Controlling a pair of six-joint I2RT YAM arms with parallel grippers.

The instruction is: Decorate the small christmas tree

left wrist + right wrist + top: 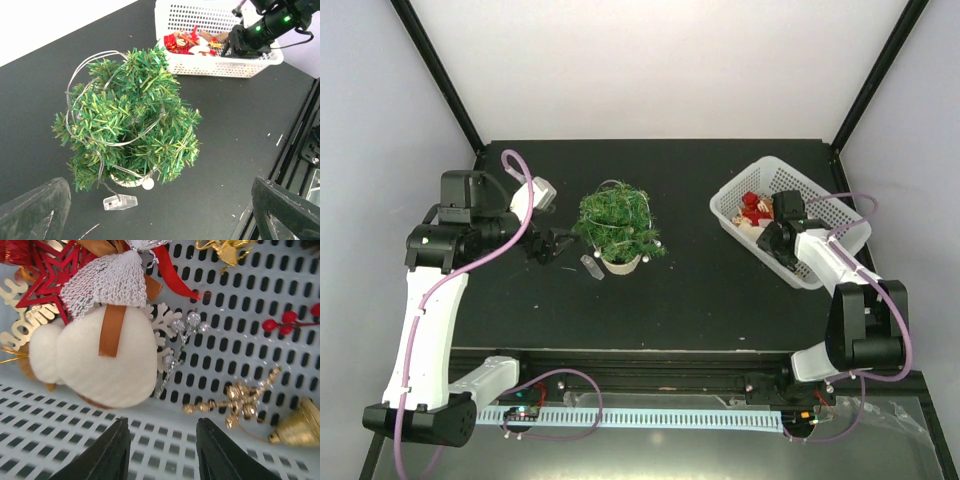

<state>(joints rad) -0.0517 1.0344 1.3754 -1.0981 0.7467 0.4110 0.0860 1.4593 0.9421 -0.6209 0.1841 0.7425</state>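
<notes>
While apparently ajar, right gripper [161,422] inside white basket [250,300].

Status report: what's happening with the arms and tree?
Left end effector open, beside tree. Right end effector open, empty, inside basket by ornaments. Clear clip near tree.

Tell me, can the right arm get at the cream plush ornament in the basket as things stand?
Probably yes. The right gripper hangs in the basket, jaws apart and empty; the cream plush ornament lies just ahead with nothing between.
</notes>
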